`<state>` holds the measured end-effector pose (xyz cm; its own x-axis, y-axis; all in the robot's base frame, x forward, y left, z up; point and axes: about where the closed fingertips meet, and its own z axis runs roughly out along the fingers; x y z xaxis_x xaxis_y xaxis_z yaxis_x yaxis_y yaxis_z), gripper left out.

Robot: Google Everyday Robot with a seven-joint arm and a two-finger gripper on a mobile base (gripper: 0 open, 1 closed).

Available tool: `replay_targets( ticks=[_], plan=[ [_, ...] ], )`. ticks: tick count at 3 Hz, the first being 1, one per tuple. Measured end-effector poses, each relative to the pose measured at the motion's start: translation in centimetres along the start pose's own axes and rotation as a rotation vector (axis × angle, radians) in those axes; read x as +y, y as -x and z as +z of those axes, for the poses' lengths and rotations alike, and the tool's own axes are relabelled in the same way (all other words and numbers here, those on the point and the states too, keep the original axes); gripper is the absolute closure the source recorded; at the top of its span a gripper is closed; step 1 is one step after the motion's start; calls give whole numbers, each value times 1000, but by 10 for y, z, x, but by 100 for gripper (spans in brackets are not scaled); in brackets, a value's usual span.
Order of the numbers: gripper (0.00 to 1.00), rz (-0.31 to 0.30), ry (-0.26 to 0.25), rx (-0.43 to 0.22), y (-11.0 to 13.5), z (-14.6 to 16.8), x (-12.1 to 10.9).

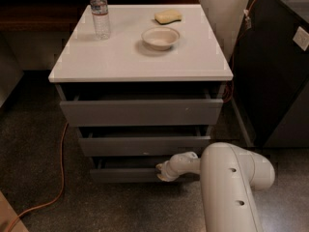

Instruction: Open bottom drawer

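The bottom drawer (125,174) is the lowest grey flat front of the white-topped cabinet (140,57), and it stands a little pulled out, with a dark gap above its top edge. My gripper (161,171) sits at the right part of that front, level with its top edge, at the end of the white arm (227,187) reaching in from the lower right. The fingertips lie against the drawer and are in view at the left end of the wrist.
Above it are the middle drawer (145,144) and top drawer (140,111). A water bottle (100,11), a bowl (160,37) and a yellow sponge (168,16) rest on the top. An orange cable (60,173) runs over the floor at left. A dark cabinet (280,66) stands at right.
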<state>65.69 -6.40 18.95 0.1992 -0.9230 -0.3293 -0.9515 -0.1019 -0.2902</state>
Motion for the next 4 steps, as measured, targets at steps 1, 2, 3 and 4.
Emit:
replay_targets(
  ticks=[1, 2, 3, 4],
  plan=[
    [100, 0, 0, 0, 0, 0, 0],
    [97, 0, 0, 0, 0, 0, 0],
    [68, 0, 0, 0, 0, 0, 0],
    [44, 0, 0, 0, 0, 0, 0]
  ],
)
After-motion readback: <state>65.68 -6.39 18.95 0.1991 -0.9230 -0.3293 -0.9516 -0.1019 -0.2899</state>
